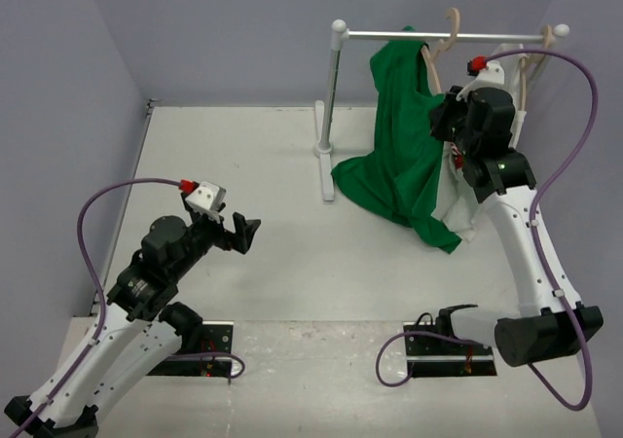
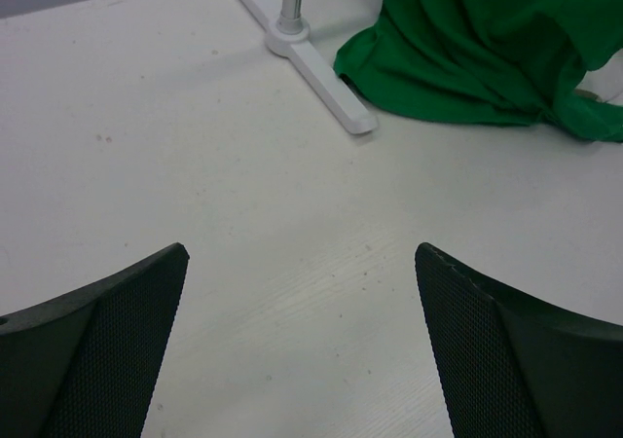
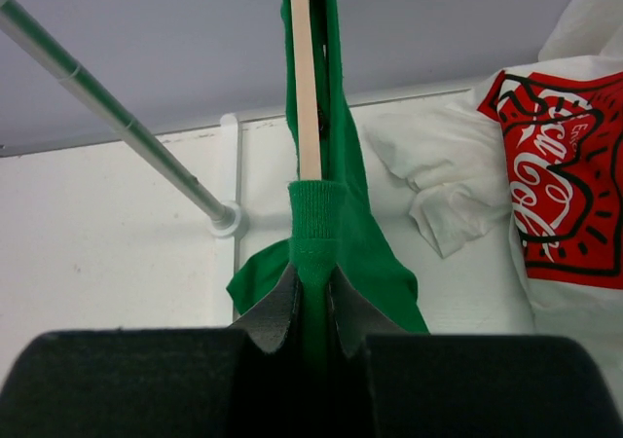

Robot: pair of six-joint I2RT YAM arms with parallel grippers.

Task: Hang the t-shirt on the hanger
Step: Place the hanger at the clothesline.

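Fabric pinched between the closed fingers of the right gripper (image 3: 311, 297) shows only in the right wrist view. It is a ribbed edge of the green t-shirt (image 3: 316, 224), and the wooden arm of the hanger (image 3: 306, 88) runs straight up and away from the grip, edge-on. From overhead the robot's own arm blocks that grip, but the t-shirt's length is plain. It hangs from the rail (image 1: 487, 36) down to the table (image 1: 292, 263), with its lower end pooled beside the rack's foot (image 2: 321, 73). The left gripper (image 1: 243, 232) hovers wide open, well apart.
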